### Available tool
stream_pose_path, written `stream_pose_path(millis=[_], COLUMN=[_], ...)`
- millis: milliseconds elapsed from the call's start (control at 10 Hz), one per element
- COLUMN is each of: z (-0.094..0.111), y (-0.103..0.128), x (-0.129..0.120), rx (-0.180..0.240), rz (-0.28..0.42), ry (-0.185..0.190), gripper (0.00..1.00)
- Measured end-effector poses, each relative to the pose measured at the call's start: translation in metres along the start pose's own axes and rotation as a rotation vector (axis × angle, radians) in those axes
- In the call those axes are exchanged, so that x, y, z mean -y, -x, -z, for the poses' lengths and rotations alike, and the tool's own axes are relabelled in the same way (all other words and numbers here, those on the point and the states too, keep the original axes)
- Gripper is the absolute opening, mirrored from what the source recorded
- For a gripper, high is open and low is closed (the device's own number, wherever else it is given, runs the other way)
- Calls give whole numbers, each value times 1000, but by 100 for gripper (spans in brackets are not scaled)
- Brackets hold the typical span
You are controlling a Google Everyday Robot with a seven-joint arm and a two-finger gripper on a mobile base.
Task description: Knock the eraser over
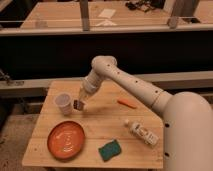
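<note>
The eraser (77, 105) is a small dark block on the wooden table (107, 127), just right of a white cup. My gripper (82, 100) comes down from the white arm at the back and sits right at the eraser's top right. It hides part of the eraser. I cannot tell whether the eraser stands upright or leans.
A white paper cup (63, 103) stands close to the left of the eraser. An orange plate (66, 139) lies at the front left. A green sponge (109, 149), a white bottle on its side (141, 132) and an orange carrot (126, 103) lie to the right.
</note>
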Motion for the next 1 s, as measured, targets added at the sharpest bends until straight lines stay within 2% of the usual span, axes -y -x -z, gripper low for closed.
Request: stream_pose_path(millis=[1000], z=[-6], y=[3], x=[7], rx=[10], rz=[21], ry=[2], gripper=[7])
